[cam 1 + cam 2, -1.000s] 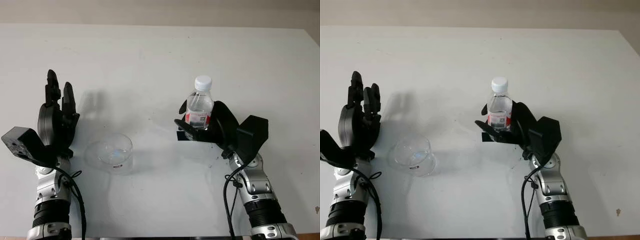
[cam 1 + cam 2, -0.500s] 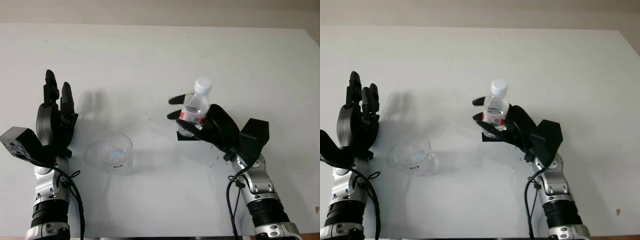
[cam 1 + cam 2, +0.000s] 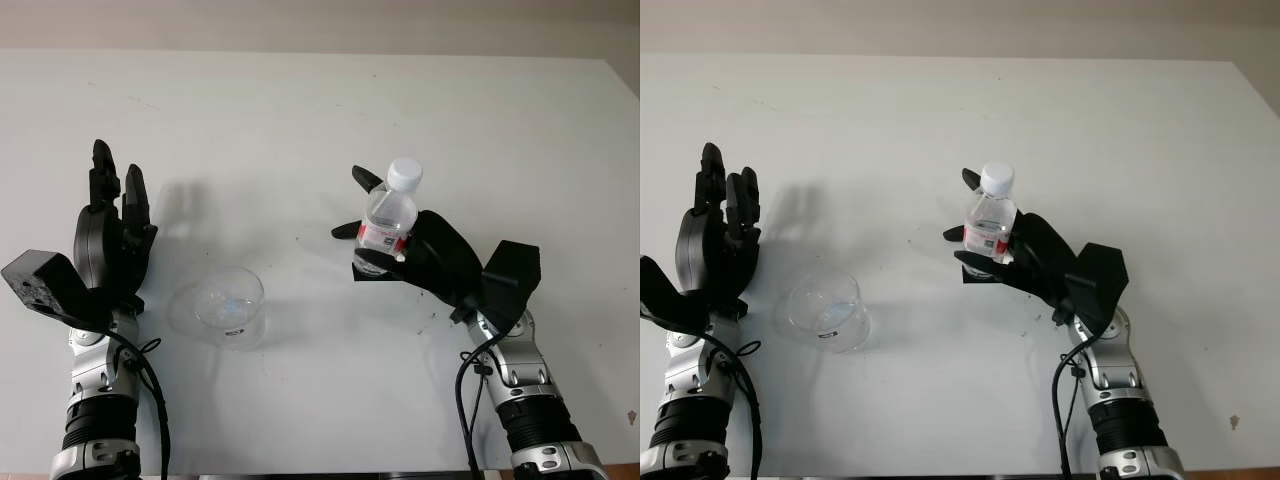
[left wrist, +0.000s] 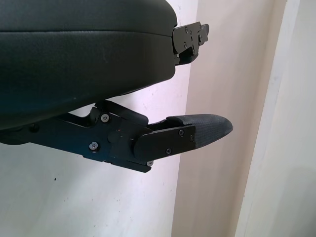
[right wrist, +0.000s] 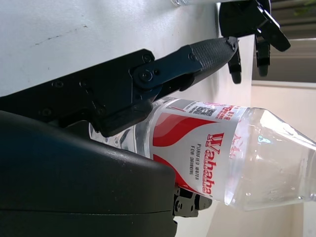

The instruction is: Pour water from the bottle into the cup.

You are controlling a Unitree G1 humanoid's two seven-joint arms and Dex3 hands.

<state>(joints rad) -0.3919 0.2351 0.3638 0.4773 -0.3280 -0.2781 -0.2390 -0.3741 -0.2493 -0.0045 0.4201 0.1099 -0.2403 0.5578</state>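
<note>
Head camera, left eye: my right hand point(image 3: 400, 250) is opening around the bottle's labelled middle. The white cap point(image 3: 404, 173) is on, and the bottle leans slightly, cap tipped away from the cup. I see it right of centre on the white worktop point(image 3: 300, 110); I cannot tell whether its base touches the surface. The clear cup point(image 3: 228, 305) stands upright on the worktop, left of the bottle and well apart from it. My left hand point(image 3: 110, 240) is open, holding nothing, just beside the cup on its outer side.

Right eye: same layout; bottle point(image 3: 989, 224) in the opening hand, cup point(image 3: 826, 311) apart from it.

Left wrist camera: black shell and one finger point(image 4: 197, 131) of the open left hand against a pale surface.

Right wrist camera: fingers point(image 5: 187, 61) opening around the bottle's red and white label point(image 5: 197, 148); clear water visible inside.
</note>
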